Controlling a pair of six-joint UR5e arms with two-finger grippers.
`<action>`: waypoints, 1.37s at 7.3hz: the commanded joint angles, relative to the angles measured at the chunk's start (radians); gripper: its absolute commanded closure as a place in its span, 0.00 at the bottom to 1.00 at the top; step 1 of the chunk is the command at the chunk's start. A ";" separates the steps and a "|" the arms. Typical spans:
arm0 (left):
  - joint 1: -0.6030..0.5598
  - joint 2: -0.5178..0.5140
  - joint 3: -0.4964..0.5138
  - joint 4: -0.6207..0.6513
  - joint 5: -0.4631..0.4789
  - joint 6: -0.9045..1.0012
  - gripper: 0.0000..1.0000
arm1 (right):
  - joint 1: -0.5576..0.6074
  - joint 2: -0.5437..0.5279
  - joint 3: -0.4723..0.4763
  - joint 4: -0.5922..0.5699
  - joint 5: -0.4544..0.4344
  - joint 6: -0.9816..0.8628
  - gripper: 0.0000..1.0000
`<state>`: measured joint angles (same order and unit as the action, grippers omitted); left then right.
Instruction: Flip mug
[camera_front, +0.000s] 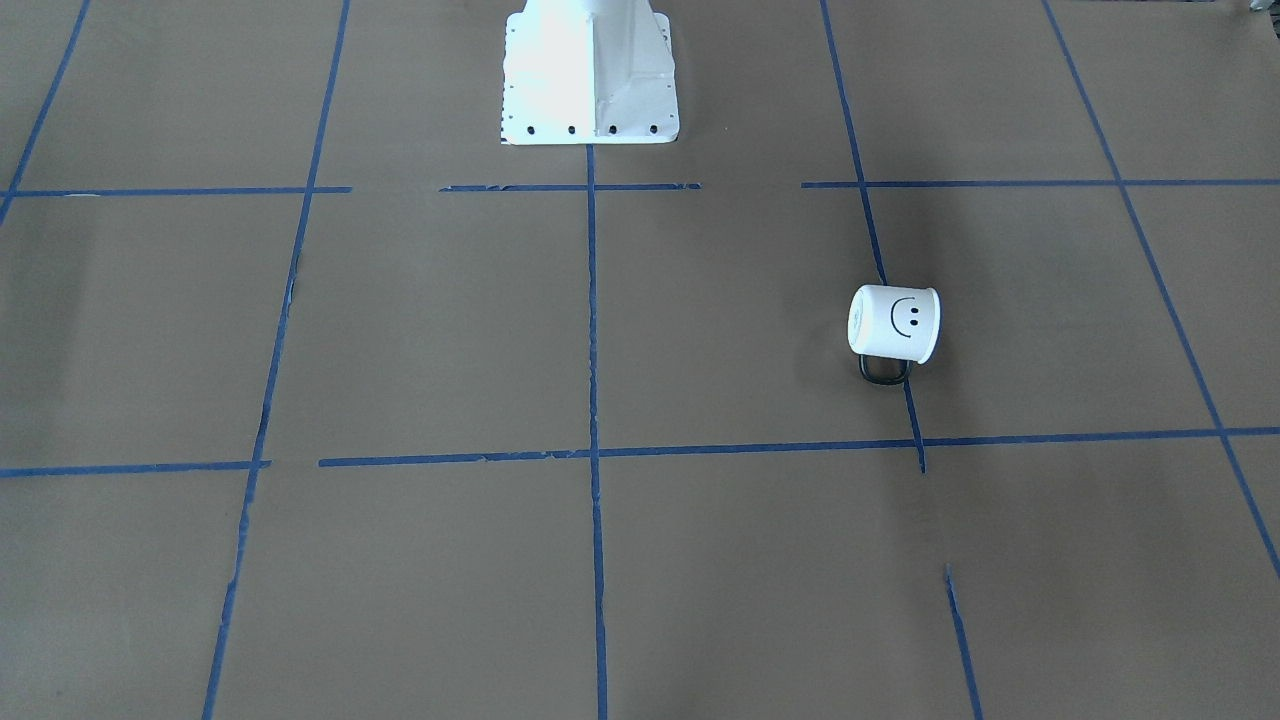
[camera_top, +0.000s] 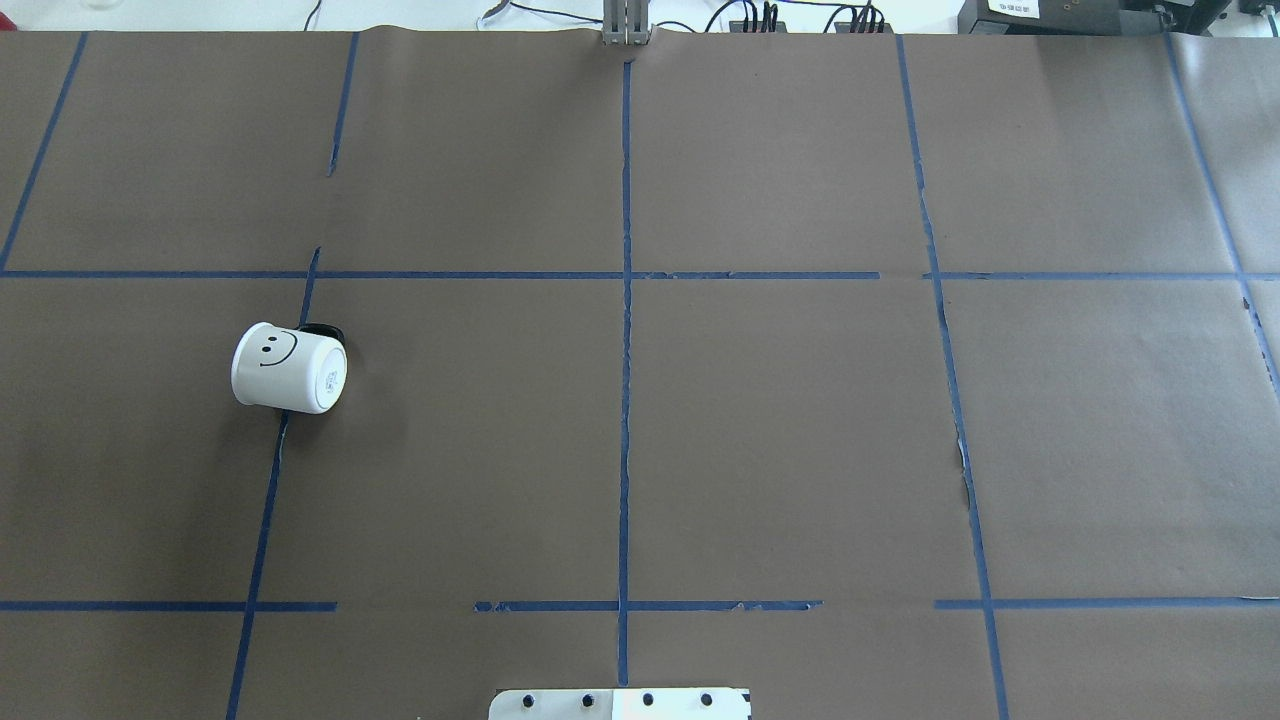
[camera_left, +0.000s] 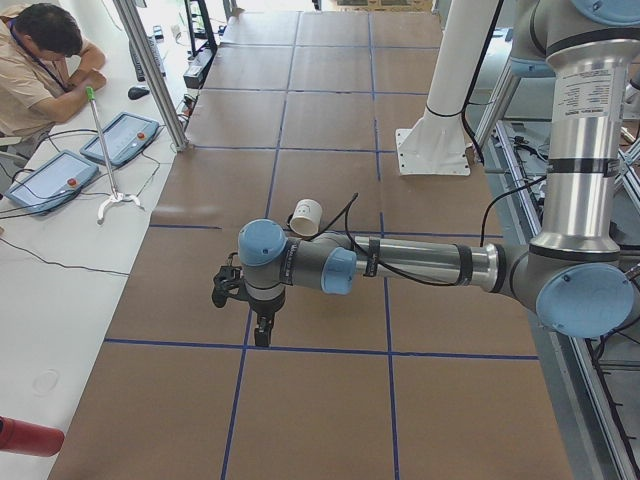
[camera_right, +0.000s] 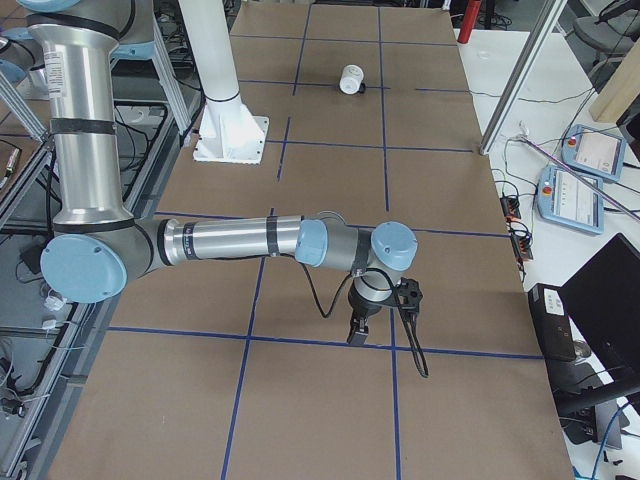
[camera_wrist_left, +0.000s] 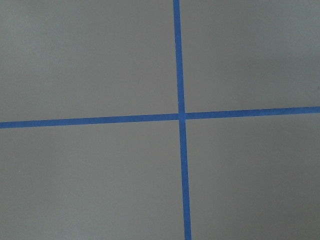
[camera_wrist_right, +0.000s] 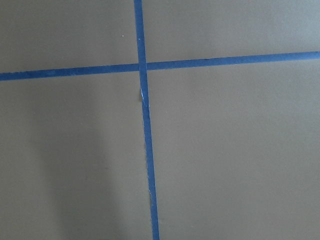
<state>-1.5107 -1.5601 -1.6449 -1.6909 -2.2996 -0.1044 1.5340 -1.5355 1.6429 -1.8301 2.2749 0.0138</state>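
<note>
The white mug (camera_front: 893, 322) with a black smiley face lies on its side on the brown paper, on a blue tape line. Its flat base faces the table's middle and its black handle (camera_front: 884, 371) points away from the robot. It also shows in the overhead view (camera_top: 289, 368) at the left, and small in the exterior left view (camera_left: 307, 216) and the exterior right view (camera_right: 352, 79). My left gripper (camera_left: 262, 335) shows only in the exterior left view, hanging over the table short of the mug; it is open. My right gripper (camera_right: 357, 335) shows only in the exterior right view, far from the mug; it is open too.
The white robot pedestal (camera_front: 590, 75) stands at the table's robot side. Blue tape lines (camera_top: 626, 400) grid the paper. Both wrist views show only paper and crossing tape. An operator (camera_left: 40, 60) and control pendants (camera_left: 120, 140) sit on a side table.
</note>
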 joint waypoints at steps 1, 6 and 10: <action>0.064 -0.040 -0.004 -0.006 -0.001 0.002 0.00 | 0.000 0.000 0.000 0.000 0.000 0.000 0.00; 0.416 -0.072 -0.029 -0.475 -0.032 -0.512 0.00 | 0.000 0.000 0.000 0.000 0.000 0.000 0.00; 0.562 -0.066 -0.023 -0.779 0.197 -0.961 0.00 | 0.000 0.000 0.000 0.000 0.000 0.000 0.00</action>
<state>-0.9821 -1.6265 -1.6688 -2.4145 -2.1846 -0.9778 1.5340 -1.5355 1.6429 -1.8300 2.2749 0.0138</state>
